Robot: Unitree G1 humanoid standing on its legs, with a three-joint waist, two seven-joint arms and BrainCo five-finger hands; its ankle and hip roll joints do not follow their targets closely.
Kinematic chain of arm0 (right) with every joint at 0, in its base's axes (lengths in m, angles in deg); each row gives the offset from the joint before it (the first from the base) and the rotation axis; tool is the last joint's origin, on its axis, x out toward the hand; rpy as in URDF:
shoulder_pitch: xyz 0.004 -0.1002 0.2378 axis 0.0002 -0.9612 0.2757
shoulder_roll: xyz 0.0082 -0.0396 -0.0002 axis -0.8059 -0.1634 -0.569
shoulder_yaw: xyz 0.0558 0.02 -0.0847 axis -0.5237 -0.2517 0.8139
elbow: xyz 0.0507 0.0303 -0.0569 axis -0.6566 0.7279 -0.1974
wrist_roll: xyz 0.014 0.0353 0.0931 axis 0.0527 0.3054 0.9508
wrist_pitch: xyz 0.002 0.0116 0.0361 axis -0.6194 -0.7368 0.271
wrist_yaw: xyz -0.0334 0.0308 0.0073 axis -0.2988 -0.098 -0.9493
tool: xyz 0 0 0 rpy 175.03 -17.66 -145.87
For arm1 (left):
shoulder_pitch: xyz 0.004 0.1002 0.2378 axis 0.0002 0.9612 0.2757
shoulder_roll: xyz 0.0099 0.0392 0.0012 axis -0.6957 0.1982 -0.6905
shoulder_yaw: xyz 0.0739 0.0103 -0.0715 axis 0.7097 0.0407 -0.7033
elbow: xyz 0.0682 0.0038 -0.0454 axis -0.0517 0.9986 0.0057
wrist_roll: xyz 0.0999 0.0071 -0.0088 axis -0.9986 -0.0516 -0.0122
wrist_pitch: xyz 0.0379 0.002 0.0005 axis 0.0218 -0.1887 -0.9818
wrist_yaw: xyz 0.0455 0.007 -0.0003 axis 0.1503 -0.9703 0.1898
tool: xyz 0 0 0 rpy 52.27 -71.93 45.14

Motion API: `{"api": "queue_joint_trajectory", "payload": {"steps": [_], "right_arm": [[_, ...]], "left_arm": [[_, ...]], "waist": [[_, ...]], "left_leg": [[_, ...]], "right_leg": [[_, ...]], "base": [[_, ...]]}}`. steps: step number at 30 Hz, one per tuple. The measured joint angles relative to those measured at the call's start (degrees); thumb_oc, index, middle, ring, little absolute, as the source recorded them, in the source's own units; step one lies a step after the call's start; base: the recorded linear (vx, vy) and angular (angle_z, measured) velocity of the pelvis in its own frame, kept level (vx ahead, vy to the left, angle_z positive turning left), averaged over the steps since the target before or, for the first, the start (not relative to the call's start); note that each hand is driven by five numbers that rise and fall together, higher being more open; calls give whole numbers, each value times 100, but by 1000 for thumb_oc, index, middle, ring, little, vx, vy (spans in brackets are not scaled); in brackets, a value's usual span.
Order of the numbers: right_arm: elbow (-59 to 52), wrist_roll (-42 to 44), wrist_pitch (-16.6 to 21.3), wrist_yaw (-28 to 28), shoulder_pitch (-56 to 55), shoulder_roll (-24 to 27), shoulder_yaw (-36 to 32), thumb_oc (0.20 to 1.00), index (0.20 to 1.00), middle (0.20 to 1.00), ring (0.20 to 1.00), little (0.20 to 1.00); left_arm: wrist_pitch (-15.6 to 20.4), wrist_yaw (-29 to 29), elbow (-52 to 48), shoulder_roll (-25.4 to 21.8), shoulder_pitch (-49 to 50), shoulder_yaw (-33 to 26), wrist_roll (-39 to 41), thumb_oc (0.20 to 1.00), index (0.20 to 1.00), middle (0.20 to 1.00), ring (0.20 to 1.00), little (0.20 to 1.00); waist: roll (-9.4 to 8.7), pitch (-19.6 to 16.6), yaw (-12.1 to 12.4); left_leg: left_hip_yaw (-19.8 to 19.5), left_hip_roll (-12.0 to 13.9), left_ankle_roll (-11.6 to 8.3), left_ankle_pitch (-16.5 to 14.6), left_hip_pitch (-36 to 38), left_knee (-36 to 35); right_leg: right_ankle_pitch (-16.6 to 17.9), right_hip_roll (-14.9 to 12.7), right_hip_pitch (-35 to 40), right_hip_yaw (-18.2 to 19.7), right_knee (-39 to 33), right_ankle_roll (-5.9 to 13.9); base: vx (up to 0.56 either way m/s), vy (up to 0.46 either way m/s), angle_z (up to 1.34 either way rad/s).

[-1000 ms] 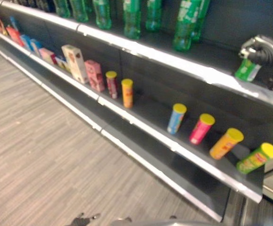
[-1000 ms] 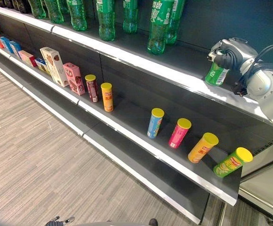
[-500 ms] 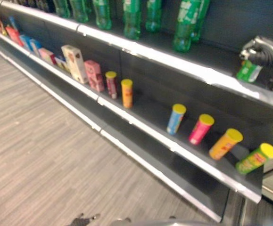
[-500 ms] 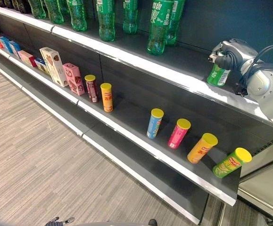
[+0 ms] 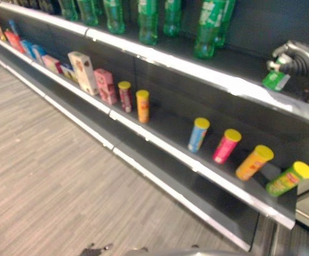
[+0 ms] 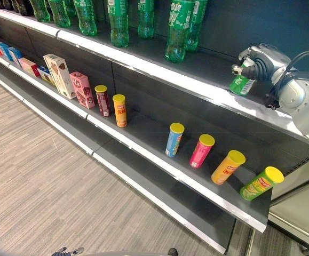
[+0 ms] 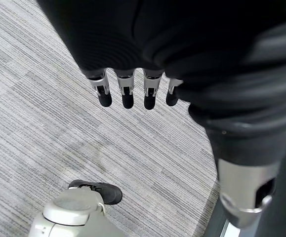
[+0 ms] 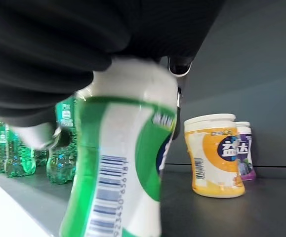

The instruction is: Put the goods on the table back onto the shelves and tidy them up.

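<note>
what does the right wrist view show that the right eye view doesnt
The right wrist view alone shows an orange-labelled jar and a purple one standing at the back of the top shelf. The right eye view alone shows the yellow-lidded tubes on the middle shelf and the floor. Both show the right robot hand holding the green-and-white bottle, and the green soda bottles.

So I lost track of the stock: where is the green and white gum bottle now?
The green and white gum bottle is in the right hand, tilted over the top shelf at the right, near an orange-labelled tub.
</note>
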Motion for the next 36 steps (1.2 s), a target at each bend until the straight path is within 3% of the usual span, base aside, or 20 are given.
{"api": "queue_joint_trajectory", "payload": {"steps": [18, 36], "right_arm": [[-177, 9, -3, -130, -58, -15, -423, 1000, 1000, 1000, 1000, 1000], [-1009, 12, 15, -284, 27, -29, -402, 1000, 1000, 1000, 1000, 1000]], "left_arm": [[-43, 39, 1, 17, 1, -3, -36, 1000, 1000, 1000, 1000, 1000], [-149, 77, -44, 41, -465, 101, -33, 1000, 1000, 1000, 1000, 1000]], "waist": [[35, -4, -23], [133, -1, -260]], "left_leg": [[24, 14, 7, 38, 53, -81], [156, 52, 11, 42, 99, -88]], "right_leg": [[-1, 8, 0, 26, -27, 0], [7, 52, -13, 131, -29, -7]], "base": [[0, 0, 0], [8, -2, -3]]}}
